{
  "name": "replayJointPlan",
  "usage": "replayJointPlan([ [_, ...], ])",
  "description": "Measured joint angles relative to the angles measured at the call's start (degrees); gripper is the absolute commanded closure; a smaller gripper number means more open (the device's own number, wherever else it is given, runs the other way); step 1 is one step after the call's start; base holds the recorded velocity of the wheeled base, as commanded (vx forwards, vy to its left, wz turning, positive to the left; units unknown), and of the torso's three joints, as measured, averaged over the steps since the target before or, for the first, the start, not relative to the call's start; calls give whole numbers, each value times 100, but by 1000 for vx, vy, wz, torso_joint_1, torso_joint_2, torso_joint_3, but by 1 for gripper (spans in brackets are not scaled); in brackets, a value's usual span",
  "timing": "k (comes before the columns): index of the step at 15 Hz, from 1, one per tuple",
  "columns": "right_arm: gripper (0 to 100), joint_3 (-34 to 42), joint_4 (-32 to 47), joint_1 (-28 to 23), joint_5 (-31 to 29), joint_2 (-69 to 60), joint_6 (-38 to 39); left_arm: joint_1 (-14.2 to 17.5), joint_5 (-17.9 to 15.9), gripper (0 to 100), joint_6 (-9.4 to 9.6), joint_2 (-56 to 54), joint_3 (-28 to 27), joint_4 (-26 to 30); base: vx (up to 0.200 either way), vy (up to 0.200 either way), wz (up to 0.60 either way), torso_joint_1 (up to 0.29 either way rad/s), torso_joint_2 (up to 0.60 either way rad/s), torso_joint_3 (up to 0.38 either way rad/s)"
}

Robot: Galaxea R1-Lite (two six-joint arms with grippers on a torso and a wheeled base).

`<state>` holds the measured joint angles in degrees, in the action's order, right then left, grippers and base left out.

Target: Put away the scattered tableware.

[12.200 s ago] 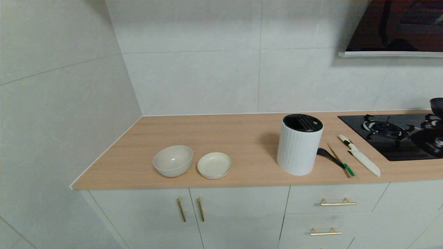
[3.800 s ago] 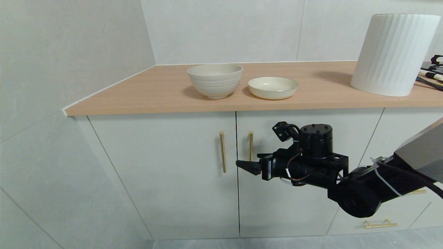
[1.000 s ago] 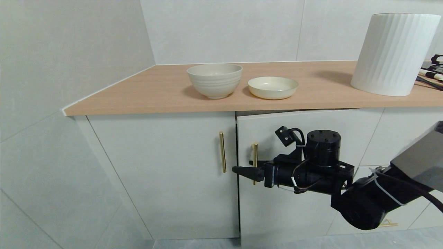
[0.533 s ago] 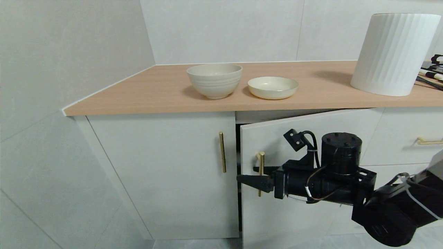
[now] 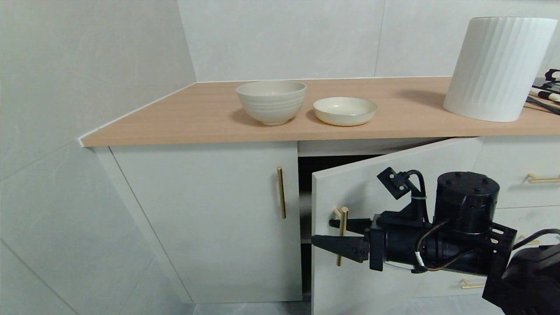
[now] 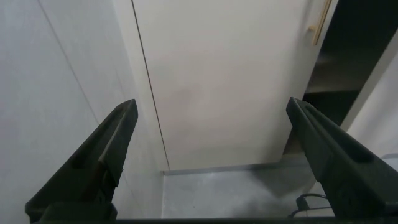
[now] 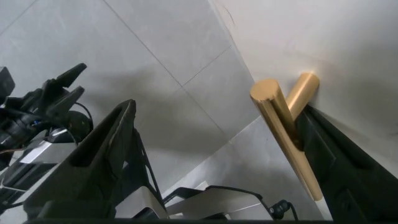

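A cream bowl (image 5: 271,101) and a shallow cream plate (image 5: 345,110) sit side by side on the wooden countertop (image 5: 197,118). Below them the right cabinet door (image 5: 393,175) stands ajar. My right gripper (image 5: 323,232) is open, with its fingers either side of the door's gold handle (image 5: 342,232). In the right wrist view the handle (image 7: 283,124) lies against one finger (image 7: 329,162) of the right gripper (image 7: 214,124). My left gripper (image 6: 211,162) is open and empty, low in front of the shut left cabinet door (image 6: 217,81).
A tall white ribbed utensil holder (image 5: 498,68) stands at the counter's right, with loose utensils (image 5: 547,94) beside it. Behind the ajar door is a dark cabinet opening (image 5: 306,183). The left door has a gold handle (image 5: 281,192). Drawers with gold handles (image 5: 542,178) lie further right.
The right cabinet door has swung further open. My right gripper has drawn back towards me, with the handle between its fingers. The bowl and plate have not moved.
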<state>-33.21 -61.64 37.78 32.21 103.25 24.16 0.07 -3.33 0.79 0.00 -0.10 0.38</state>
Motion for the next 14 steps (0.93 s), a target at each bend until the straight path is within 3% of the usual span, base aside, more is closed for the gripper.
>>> replayJointPlan([
  [3,0,27,-2,-7,-9,-48,-5,-5,-228,0,0,5,-406,104,0,0,0,0,0,0],
  [5,0,38,-5,-10,-9,-56,0,-45,-592,0,0,105,-961,536,0,0,0,0,0,0],
  [10,0,41,-2,-5,-13,-78,-2,-194,-2278,0,-15,1655,-2305,955,0,0,0,0,0,0],
  [12,0,41,0,-5,-13,-85,0,-230,-2815,0,18,2709,-2845,974,0,0,0,0,0,0],
  [14,0,41,0,-5,-13,-87,0,-395,-3140,0,134,3749,-3276,898,0,0,0,0,0,0],
])
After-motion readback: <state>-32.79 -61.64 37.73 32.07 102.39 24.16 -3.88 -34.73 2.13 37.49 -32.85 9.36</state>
